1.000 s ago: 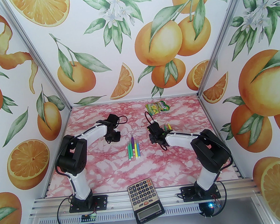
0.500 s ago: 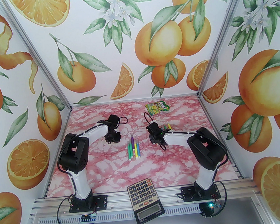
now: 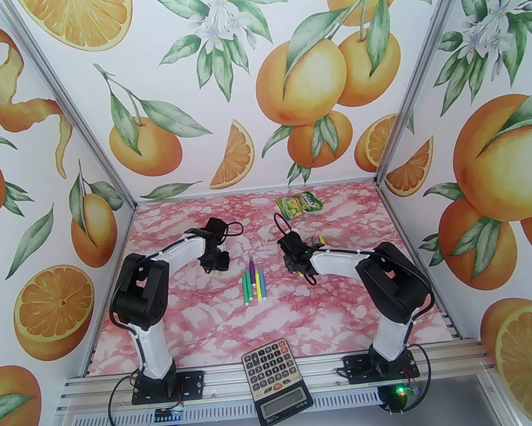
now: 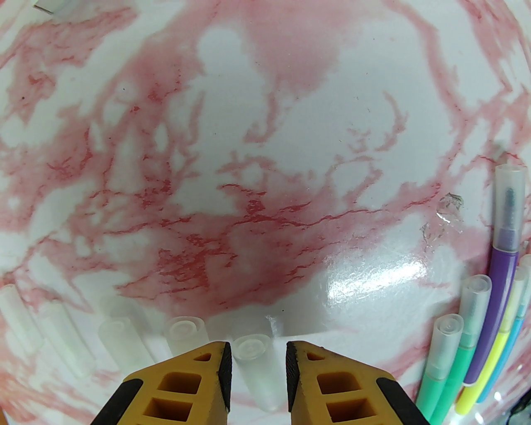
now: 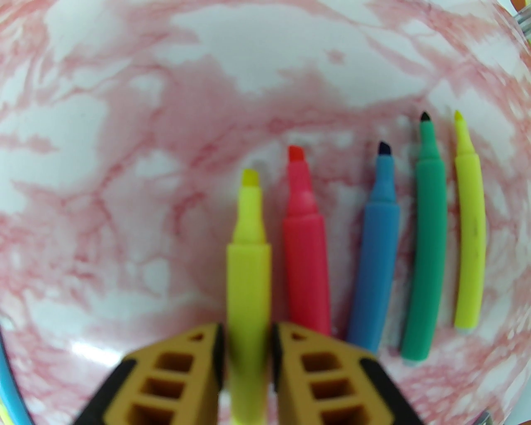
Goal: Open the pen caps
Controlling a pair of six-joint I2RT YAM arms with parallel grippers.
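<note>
Both arms bend at the elbow and reach toward the counter's middle, claws angled down. The left claw has its 2 fingers spread, the right claw pinches a yellow pen.

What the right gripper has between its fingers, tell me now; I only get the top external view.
Observer: The right gripper is closed on a yellow pen whose tip is bare, with the cap off.
Operator: Report the left gripper.
Observer: The left gripper is open, and a loose clear cap lies between its fingers.
Operator: Count the uncapped pens beside the yellow one.
Observer: Four lie in a row beside it: a pink pen, a blue pen, a green pen and a second yellow pen.
</note>
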